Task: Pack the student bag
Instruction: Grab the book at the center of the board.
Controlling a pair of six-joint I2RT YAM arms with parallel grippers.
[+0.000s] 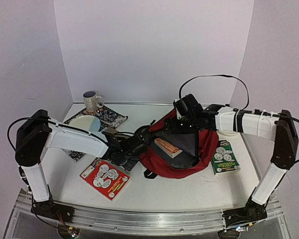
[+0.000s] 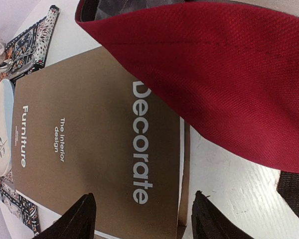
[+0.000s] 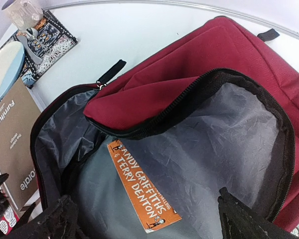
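Brown "Decorate" book [image 2: 94, 149] beside student bag [image 2: 229, 69]

The brown book [image 2: 97, 149] reads "Decorate", "Furniture", "The interior design". The orange book [image 3: 139, 191] in the student bag [image 3: 189, 64] reads "Andy Griffiths & Terry Denton".

The student bag [image 3: 229, 64] gapes wide open, one orange book [image 3: 139, 186] lying across its floor.

Overhead looks down from behind; wrist views close, sharing student bag [image 3: 229, 55].
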